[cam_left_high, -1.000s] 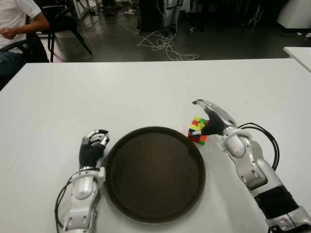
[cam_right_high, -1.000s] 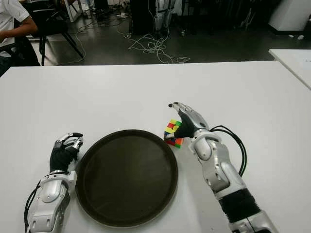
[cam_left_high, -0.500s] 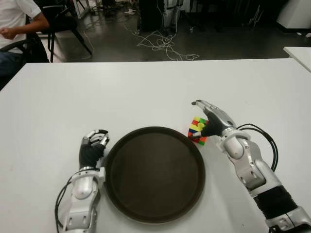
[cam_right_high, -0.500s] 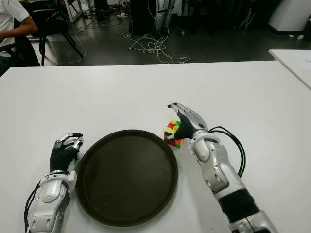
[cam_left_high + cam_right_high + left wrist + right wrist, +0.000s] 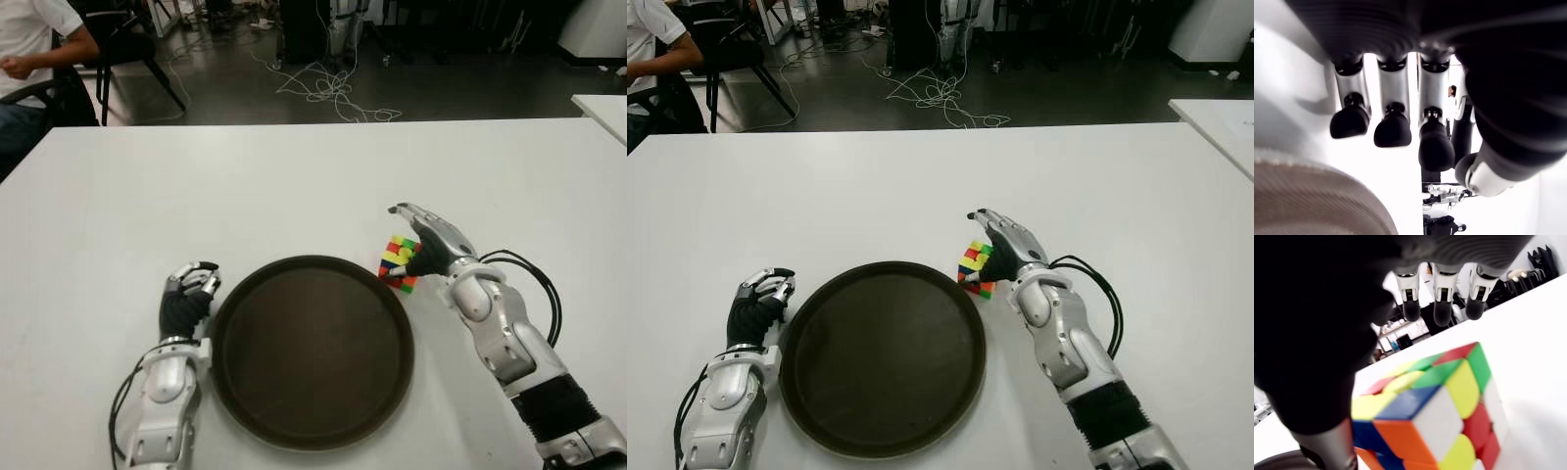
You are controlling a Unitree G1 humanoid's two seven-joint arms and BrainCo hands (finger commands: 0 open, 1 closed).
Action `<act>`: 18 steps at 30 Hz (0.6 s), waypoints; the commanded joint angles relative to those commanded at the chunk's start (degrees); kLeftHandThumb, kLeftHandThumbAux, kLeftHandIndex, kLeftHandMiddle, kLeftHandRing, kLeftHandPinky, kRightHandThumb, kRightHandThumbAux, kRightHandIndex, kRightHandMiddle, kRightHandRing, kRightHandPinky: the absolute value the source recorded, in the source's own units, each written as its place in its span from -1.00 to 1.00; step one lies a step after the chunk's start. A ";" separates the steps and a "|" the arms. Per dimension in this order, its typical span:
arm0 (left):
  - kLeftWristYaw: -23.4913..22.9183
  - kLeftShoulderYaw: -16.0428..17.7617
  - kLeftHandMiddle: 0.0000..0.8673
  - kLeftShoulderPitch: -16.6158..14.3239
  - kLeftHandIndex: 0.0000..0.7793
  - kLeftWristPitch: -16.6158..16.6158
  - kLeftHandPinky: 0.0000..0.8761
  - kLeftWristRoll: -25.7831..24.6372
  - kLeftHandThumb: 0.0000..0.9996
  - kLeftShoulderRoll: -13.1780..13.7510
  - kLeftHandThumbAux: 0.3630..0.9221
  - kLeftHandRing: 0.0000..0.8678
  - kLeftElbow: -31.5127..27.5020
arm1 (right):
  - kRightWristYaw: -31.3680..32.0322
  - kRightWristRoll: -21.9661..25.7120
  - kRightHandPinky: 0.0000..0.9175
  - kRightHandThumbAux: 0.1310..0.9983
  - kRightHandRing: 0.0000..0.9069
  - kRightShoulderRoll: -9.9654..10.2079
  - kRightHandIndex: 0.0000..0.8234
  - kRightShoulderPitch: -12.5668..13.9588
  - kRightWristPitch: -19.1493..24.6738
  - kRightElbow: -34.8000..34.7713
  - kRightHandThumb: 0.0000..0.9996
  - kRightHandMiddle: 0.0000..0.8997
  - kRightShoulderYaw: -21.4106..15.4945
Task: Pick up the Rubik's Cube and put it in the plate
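Observation:
The Rubik's Cube (image 5: 399,262) stands tilted on the white table, touching or nearly touching the right rim of the round dark plate (image 5: 312,351). My right hand (image 5: 423,243) is on the cube's right side, its fingers (image 5: 1436,303) stretched straight out above the cube (image 5: 1435,406) and the thumb low beside it. The fingers do not close on it, so the hand is open. My left hand (image 5: 189,289) shows just left of the plate's rim with its fingers (image 5: 1393,129) curled and nothing in them. The plate holds nothing.
The white table (image 5: 245,186) spreads wide behind the plate. A black cable (image 5: 537,284) loops beside my right forearm. A seated person (image 5: 29,49) is at the far left beyond the table, loose cables (image 5: 328,88) lie on the floor, and another table's corner (image 5: 602,106) shows far right.

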 joint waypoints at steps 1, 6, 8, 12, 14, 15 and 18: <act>0.03 -0.05 0.84 -0.01 0.14 0.02 0.82 0.08 0.42 0.06 0.22 0.87 0.01 | 0.24 -0.03 -0.87 0.63 -0.87 -0.05 -0.95 -0.02 0.26 -0.05 -1.00 -0.87 0.03; 0.11 -0.22 0.84 -0.08 0.14 -0.05 0.82 0.28 0.42 0.28 0.22 0.87 0.10 | 0.99 -0.02 -0.86 0.64 -0.88 -0.28 -0.95 -0.07 0.74 -0.29 -1.00 -0.86 0.15; 0.08 -0.25 0.84 -0.13 0.14 -0.15 0.82 0.29 0.42 0.40 0.22 0.87 0.20 | 1.10 -0.15 -0.86 0.66 -0.88 -0.39 -0.94 -0.11 0.74 -0.29 -1.00 -0.85 0.25; 0.20 -0.26 0.84 -0.18 0.14 -0.12 0.81 0.28 0.42 0.51 0.22 0.86 0.34 | 1.09 -0.41 -0.85 0.67 -0.86 -0.54 -0.94 -0.05 0.93 -0.40 -1.00 -0.85 0.32; 0.37 -0.19 0.84 -0.24 0.14 -0.02 0.81 0.27 0.42 0.49 0.22 0.86 0.42 | 1.64 -0.59 -0.87 0.66 -0.88 -0.72 -0.94 -0.02 1.61 -0.71 -1.00 -0.86 0.36; 0.44 -0.17 0.84 -0.27 0.14 0.00 0.81 0.30 0.42 0.51 0.22 0.86 0.48 | 1.92 -0.69 -0.88 0.66 -0.88 -0.74 -0.95 -0.05 2.00 -0.83 -1.00 -0.86 0.41; 0.50 -0.17 0.83 -0.32 0.14 -0.05 0.81 0.37 0.42 0.57 0.22 0.86 0.58 | 2.39 -0.88 -0.88 0.65 -0.89 -0.69 -0.95 -0.12 2.76 -1.06 -1.00 -0.87 0.47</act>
